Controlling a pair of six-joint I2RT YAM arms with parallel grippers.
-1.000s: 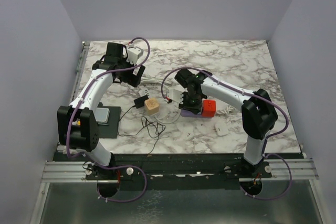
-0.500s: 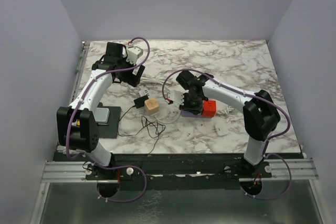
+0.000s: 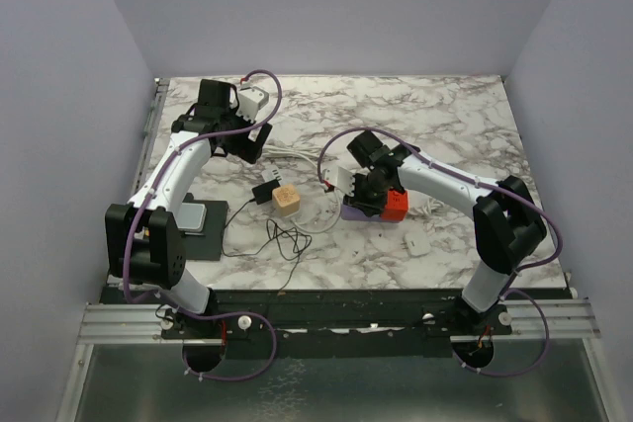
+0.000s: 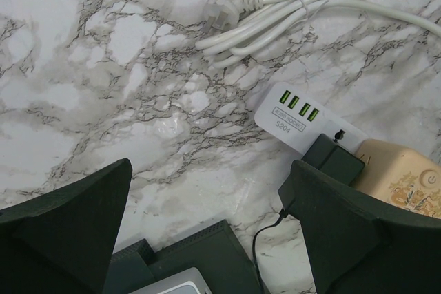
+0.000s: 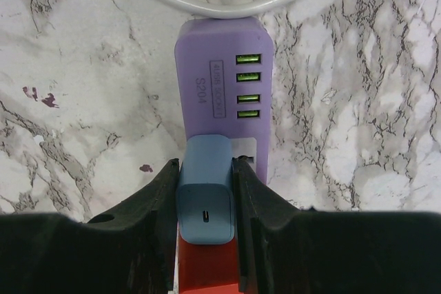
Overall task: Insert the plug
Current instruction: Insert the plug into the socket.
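**Figure.** Plug insertion, seen from the overhead and the two wrist cameras.

- **Marble table** (image 3: pixel 445 116): carries all the parts.
- **Right arm** (image 3: pixel 435 180): reaches from 5 o'clock toward the table's centre and is by far the nearer arm to the work.
- **Left arm** (image 3: pixel 178 170): stands well apart, toward 10 o'clock.
- **Left pincer** (image 4: pixel 210 170): fingers spread and holding nothing. It hangs over a white power strip (image 4: pixel 296 111) and a bundled white cord (image 4: pixel 275 5).
- **Purple power strip** (image 5: pixel 220 53): in the right wrist view its long axis runs 12 to 6 o'clock. A white cable (image 5: pixel 227 1) passes it at 12, and four green ports sit toward that end.
- **Red block** (image 5: pixel 207 273): shows at 6 o'clock, under the fingers. What it is cannot be told.
- **Right pincer** (image 5: pixel 205 197): clamped on the blue plug (image 5: pixel 204 197), one finger on each flank.
- **Plug position**: over the strip's 6 o'clock end, just below the ports, with its long side parallel to the strip's axis.

The coming move is judged to be a release of the plug. The plug appears left of centre across the strip's width. Its body hides the prongs, so whether they have entered the socket cannot be told.
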